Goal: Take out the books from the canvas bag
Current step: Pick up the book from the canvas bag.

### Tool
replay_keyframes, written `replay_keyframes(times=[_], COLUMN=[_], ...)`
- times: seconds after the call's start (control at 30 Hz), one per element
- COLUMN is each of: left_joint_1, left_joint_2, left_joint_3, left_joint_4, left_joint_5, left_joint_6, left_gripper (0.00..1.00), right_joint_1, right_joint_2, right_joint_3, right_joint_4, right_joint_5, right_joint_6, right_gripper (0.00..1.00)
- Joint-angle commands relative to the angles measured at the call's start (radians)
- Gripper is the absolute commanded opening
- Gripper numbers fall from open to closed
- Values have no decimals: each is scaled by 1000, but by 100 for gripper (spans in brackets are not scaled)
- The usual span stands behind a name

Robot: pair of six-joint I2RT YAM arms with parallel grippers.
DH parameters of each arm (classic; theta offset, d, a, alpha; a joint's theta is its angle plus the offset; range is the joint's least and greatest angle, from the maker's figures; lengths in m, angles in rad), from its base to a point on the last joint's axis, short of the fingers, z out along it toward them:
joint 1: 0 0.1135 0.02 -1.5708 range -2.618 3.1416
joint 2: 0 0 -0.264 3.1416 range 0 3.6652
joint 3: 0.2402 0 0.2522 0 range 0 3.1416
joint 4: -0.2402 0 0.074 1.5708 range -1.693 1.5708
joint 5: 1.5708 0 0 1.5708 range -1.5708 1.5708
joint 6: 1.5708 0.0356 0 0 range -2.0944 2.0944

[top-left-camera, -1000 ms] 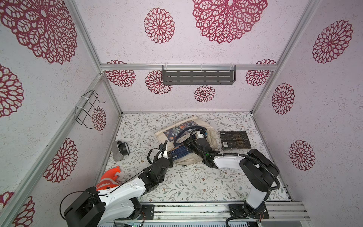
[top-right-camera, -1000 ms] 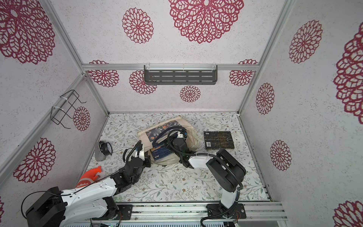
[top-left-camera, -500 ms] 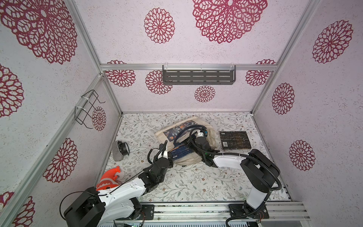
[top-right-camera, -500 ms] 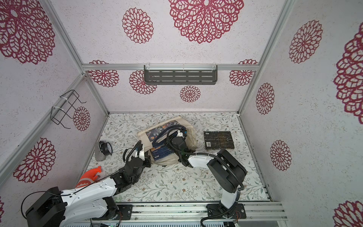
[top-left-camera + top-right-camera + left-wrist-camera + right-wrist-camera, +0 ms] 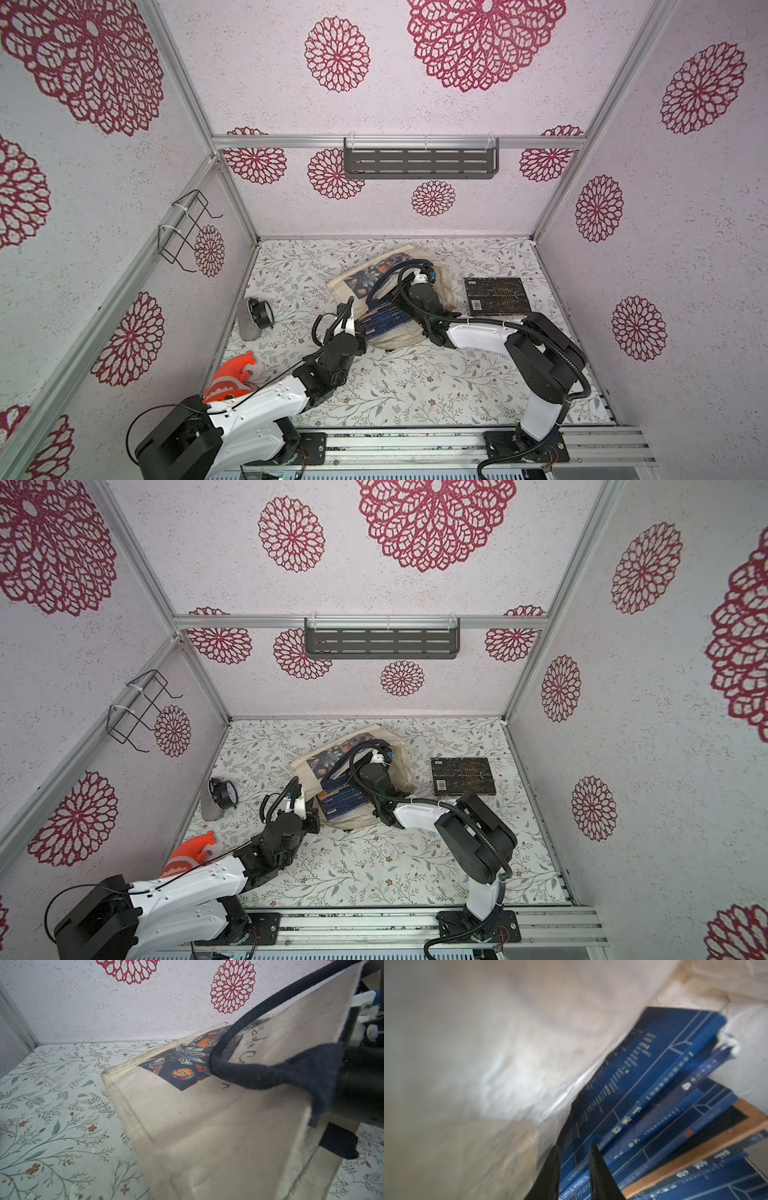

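Observation:
The cream canvas bag (image 5: 345, 286) with its navy floral panel lies on its side mid-table, seen in both top views. My left gripper (image 5: 352, 308) is shut on the cloth at the bag's mouth. In the left wrist view the bag (image 5: 207, 1126) hides the jaws. Several thin blue books (image 5: 384, 320) show in the opening. My right gripper (image 5: 574, 1159) reaches inside the bag. Its black fingers (image 5: 593, 1167) stand narrowly apart, close to the blue books (image 5: 643, 1088). One dark book (image 5: 496, 296) lies flat on the table right of the bag.
A grey object with a black round part (image 5: 254, 318) stands near the left wall. An orange toy (image 5: 232, 376) sits by the left arm. A grey shelf (image 5: 419, 163) hangs on the back wall and a wire rack (image 5: 187, 230) on the left wall.
The right gripper's jaws have narrowed inside the bag. The left arm and the bag have stayed where they were.

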Motion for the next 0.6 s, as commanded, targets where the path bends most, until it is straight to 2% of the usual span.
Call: replay_keyframes(times=[0.0,0.23,0.5,0.57], left_joint_1=[-2,-2,-3,-3], left_joint_2=[-25,-26,-16,-15], left_joint_3=[13,13,17,18], left_joint_4=[52,51,51,51], left_joint_5=[-1,-1,1,3], left_joint_6=[13,14,14,14], left_gripper=[0,0,0,0], right_joint_1=[-13,-17,7,15], right_joint_2=[0,27,-42,-56], right_joint_3=[67,80,-27,-50], right_joint_4=[33,21,59,56], right_joint_5=[2,-19,5,19], right_joint_6=[-38,-8,47,51], right_gripper=[25,26,38,39])
